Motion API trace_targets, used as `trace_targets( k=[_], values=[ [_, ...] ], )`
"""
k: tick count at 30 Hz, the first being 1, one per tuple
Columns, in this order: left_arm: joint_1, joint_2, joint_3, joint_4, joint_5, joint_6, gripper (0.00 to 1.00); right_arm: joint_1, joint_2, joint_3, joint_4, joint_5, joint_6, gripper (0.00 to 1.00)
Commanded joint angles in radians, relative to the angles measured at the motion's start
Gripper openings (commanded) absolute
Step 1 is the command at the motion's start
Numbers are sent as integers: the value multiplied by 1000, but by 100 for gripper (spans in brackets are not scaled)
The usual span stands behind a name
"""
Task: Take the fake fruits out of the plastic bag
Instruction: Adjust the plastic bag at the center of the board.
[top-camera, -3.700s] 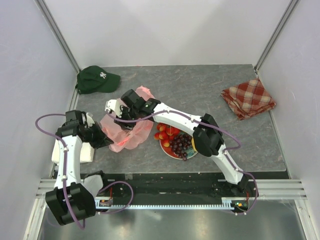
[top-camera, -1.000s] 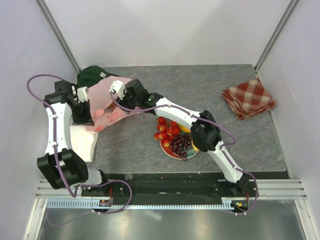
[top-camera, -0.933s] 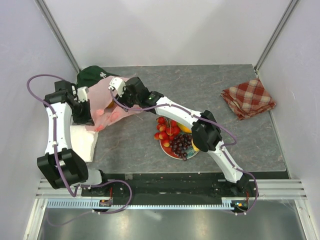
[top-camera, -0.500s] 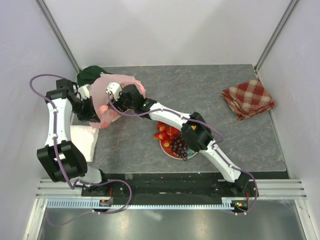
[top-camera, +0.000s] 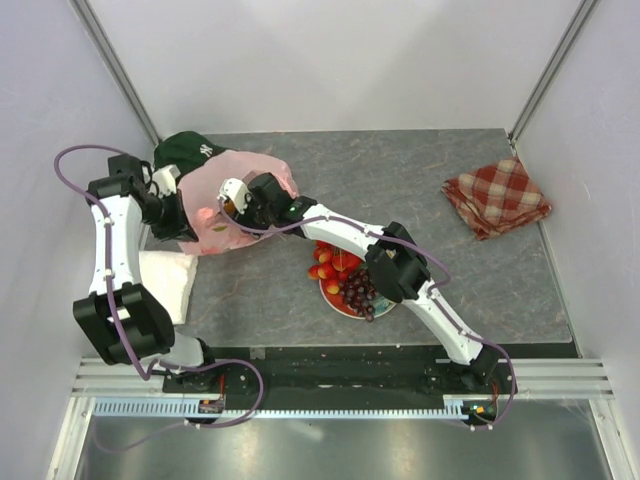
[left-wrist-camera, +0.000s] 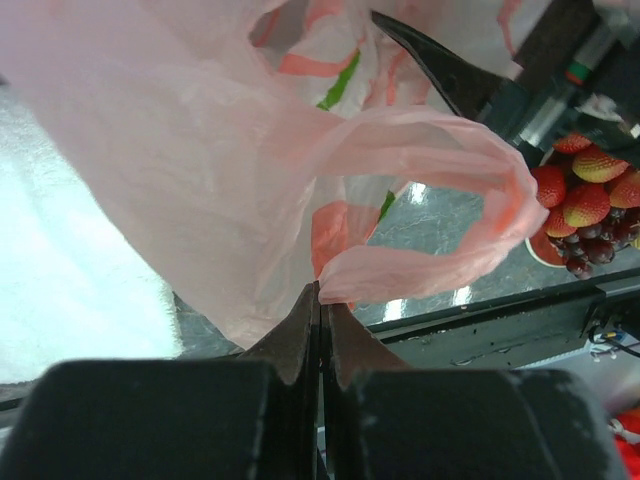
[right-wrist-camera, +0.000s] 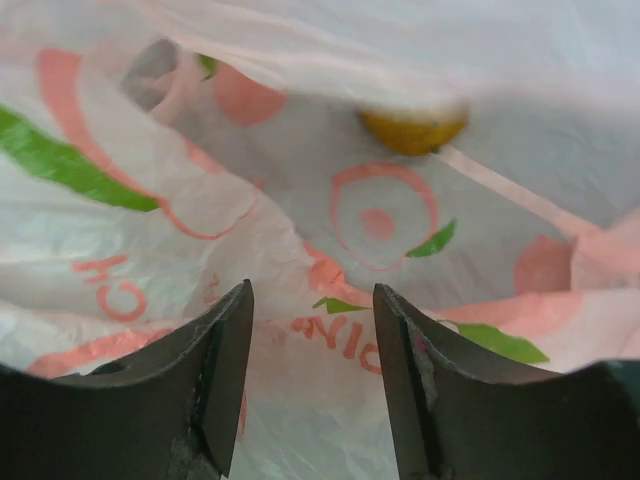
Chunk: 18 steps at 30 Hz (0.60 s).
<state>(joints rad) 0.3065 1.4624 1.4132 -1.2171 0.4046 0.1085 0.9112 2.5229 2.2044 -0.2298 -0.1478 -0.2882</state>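
Bag (left-wrist-camera: 180, 150) edge in left tool (left-wrist-camera: 320, 296), right tool (right-wrist-camera: 312, 292) inside

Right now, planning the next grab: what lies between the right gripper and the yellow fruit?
Between right gripper and yellow fruit, only bag film, no other fruit; the right wrist view shows it.

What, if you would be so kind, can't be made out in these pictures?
Right wrist view: the yellow fruit inside the translucent pink plastic bag is blurred and half covered by a fold; its kind is unclear.
Top view: the bag's film hides any other fruit inside.
Left wrist view: the red strawberries and dark grapes are cut off by the right edge.
Top view: the bag partly covers the dark green cap.
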Motion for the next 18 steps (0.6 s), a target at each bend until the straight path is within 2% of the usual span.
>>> trace_targets(
  k=[1,5,9,18],
  values=[
    [8,-27,32,1,-3,26,2,2,-127,-34,-193,-55,-49,59],
    [8,-43,1,-9,-7,30,2,3,-231,-138,-201,-73,-25,59],
    [8,-57,-34,-2,5,40,2,3,-233,-85,-166,-44,-14,61],
    [8,-39,-63,-5,22,66,2,-9,-43,106,-30,53,-61,64]
  ],
)
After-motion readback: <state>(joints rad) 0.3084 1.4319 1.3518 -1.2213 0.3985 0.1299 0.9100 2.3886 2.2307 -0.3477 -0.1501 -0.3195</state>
